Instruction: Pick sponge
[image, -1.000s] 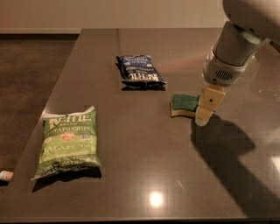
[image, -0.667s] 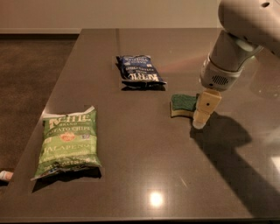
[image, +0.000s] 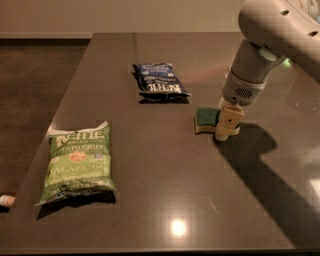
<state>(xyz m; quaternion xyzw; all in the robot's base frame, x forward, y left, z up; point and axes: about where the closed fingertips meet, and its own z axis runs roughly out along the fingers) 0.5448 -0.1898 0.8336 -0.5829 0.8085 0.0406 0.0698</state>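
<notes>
On the dark tabletop (image: 150, 200), the gripper (image: 227, 125) stands at the sponge's (image: 205, 119) right end.
Its hold cannot be told; a blue chip bag (image: 160, 80) lies near.

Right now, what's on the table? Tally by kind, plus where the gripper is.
Chip bags: 2 (green chip bag, blue chip bag)
Sponge: 1
Total: 3
The gripper is low, at the sponge's right end.
</notes>
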